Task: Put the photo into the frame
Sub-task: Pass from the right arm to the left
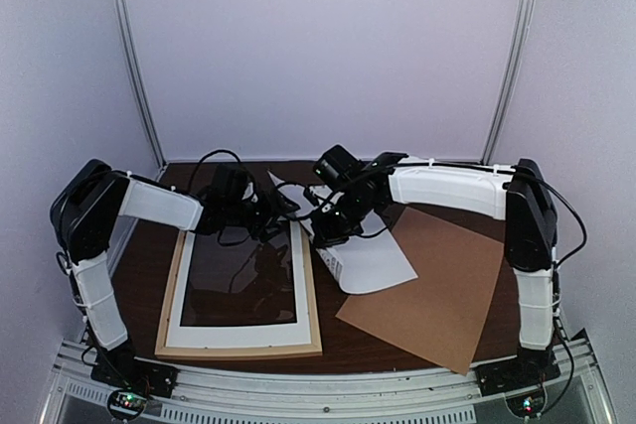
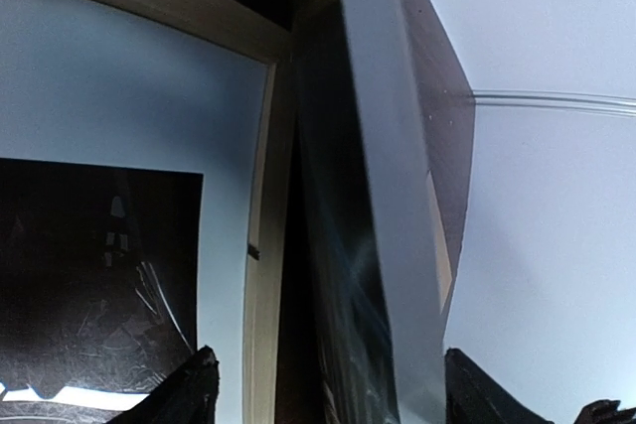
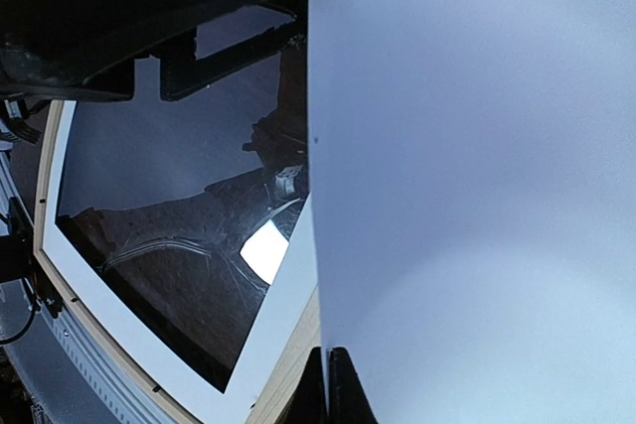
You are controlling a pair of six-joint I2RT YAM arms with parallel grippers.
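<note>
Two arms reached in over the far end of a dark table (image 1: 368, 345). The right pincer (image 1: 330, 233) was closed on the edge of the photo (image 1: 383, 263), which showed its white back and some print along its left edge. In the right wrist view the pincer (image 3: 328, 389) had both fingers pressed together at the left edge of the photo (image 3: 467, 196).

The photo was outside the frame (image 1: 238, 352), just to its right. Its right part lay over the left edge of a brown board (image 1: 447, 295).

The frame lay flat on the table's left half, a white mat (image 1: 234, 333) and a dark glossy pane inside its pale wood rails.

The left pincer (image 1: 260, 217) hung over the frame's far right corner. In the left wrist view the pincer (image 2: 328, 384) had its fingers (image 2: 189, 389) wide apart beside a wooden rail of the frame (image 2: 263, 325). A pale sheet (image 2: 388, 196) stood tilted on edge between them, close to the right finger and clear of the left. That sheet was the photo.
</note>
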